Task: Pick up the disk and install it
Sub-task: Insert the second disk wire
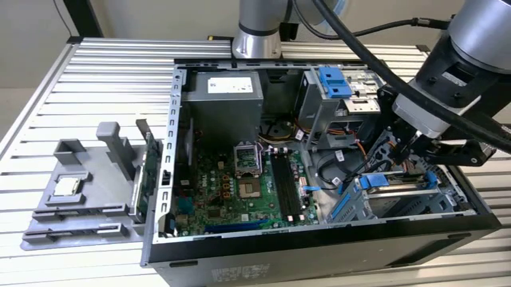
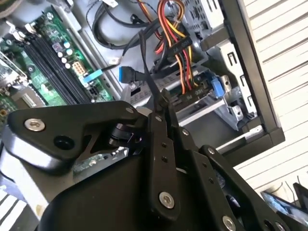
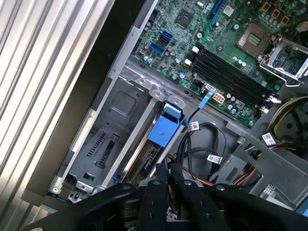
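Your claw [image 1: 411,156] hangs inside the open computer case [image 1: 319,239], at its front corner on the exterior view's right. Its fingers [image 3: 163,185] are pinched together just above the disk [image 1: 393,184]. The disk stands on edge in the drive bay [image 3: 103,144] by the case's front wall, beside the motherboard [image 1: 239,185], its blue bracket [image 3: 163,129] facing the cables [image 3: 202,144].

Open black computer case [image 1: 319,239] on slatted aluminium table [image 1: 104,78]; green motherboard [image 1: 231,185] inside; grey plastic fixture [image 1: 80,197] beside case, holding small silver chip [image 1: 66,186].
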Controlling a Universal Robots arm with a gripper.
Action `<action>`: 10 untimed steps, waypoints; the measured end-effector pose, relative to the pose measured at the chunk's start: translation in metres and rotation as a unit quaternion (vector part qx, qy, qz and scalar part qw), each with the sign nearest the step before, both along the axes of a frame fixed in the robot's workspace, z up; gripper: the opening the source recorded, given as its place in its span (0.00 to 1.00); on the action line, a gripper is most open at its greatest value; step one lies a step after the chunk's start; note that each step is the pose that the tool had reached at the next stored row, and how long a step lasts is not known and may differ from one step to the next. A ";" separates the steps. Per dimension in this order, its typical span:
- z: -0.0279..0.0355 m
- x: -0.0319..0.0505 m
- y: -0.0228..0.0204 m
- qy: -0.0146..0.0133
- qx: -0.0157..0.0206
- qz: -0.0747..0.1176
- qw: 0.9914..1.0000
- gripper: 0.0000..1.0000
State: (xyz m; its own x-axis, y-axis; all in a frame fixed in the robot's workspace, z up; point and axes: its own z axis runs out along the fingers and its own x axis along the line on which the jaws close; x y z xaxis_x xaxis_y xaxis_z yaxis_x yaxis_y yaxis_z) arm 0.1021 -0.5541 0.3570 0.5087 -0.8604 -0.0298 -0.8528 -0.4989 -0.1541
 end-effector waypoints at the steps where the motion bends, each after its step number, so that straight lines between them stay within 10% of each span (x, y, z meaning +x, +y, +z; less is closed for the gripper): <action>1: 0.0000 0.0000 0.0000 0.000 0.002 -0.005 1.000 0.00; 10: 0.0000 -0.0001 -0.0005 0.000 0.002 -0.058 0.998 0.00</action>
